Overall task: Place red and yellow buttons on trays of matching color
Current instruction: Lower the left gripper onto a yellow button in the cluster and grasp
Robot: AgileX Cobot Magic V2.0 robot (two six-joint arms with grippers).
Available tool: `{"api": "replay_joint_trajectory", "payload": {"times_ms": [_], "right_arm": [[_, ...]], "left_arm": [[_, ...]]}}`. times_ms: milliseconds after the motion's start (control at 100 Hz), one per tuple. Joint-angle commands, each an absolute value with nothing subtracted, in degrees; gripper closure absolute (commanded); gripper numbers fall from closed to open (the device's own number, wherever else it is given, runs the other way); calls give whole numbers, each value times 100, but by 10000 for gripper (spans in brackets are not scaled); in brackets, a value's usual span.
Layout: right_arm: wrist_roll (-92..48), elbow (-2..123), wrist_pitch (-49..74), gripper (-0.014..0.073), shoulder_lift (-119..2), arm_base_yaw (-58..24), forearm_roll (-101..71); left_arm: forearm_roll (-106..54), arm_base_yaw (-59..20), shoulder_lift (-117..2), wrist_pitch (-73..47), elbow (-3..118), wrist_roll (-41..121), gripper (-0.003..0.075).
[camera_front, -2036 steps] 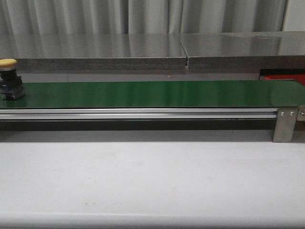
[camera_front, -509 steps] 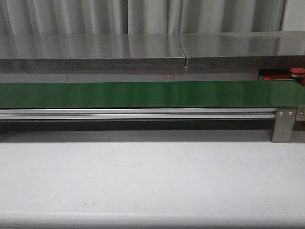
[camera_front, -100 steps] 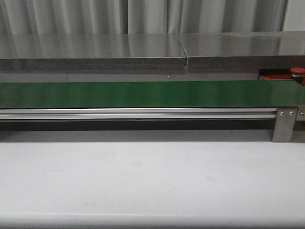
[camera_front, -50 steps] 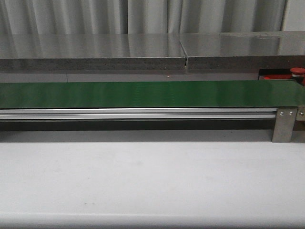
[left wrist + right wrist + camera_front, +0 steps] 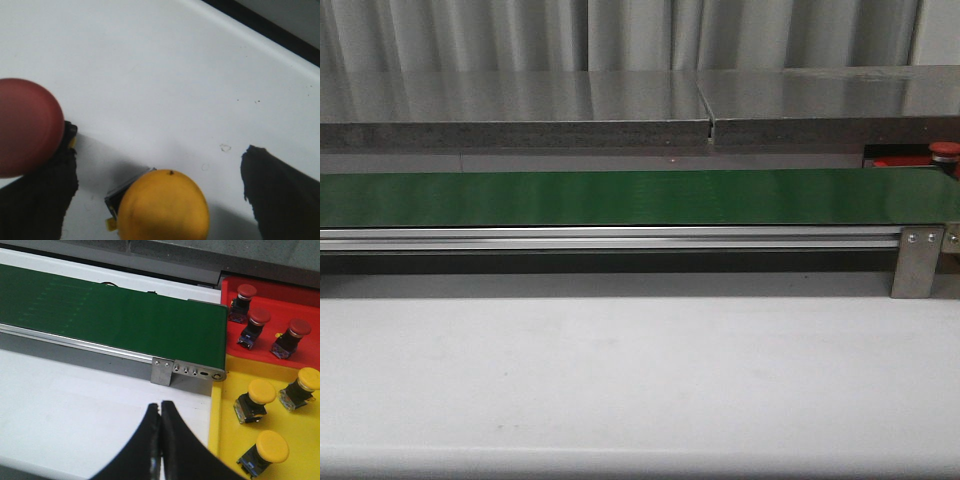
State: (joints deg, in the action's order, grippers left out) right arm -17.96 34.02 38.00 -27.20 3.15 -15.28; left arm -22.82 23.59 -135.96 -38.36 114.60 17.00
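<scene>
— Left gripper (image 5: 160, 192): black fingers (image 5: 42, 200), dull and rough-edged, broad and blunt, at the frame's 7 and 5 o'clock.

— Right gripper (image 5: 160, 412): also black, smoother, slightly glossy. Slim curved fingers (image 5: 142, 447) tapering to narrow tips. No visible screws or markings.

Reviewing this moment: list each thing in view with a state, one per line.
Green belt: bare, nothing riding on it.
Red tray: holds three red buttons, all upright.
Yellow tray: holds three yellow buttons, all upright.
Right gripper: shut, empty, above the white table.
Left gripper: open, above a yellow button standing between its fingers; a red button sits beside one finger.
</scene>
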Motion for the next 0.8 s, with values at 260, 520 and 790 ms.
{"api": "replay_joint_trajectory", "payload": {"times_ms": [260, 520, 790], "right_arm": [[-1809, 3550, 3375, 661, -2729, 331, -1579], [-1809, 3550, 3375, 661, -2729, 331, -1579], [-1809, 3550, 3375, 661, -2729, 331, -1579]], "left_arm": [[-2435, 2339, -13209, -3859, 11653, 1712, 442], [-2435, 2339, -13065, -4096, 11730, 1863, 692], [-2447, 2339, -12195, -4497, 11898, 1866, 739]]}}
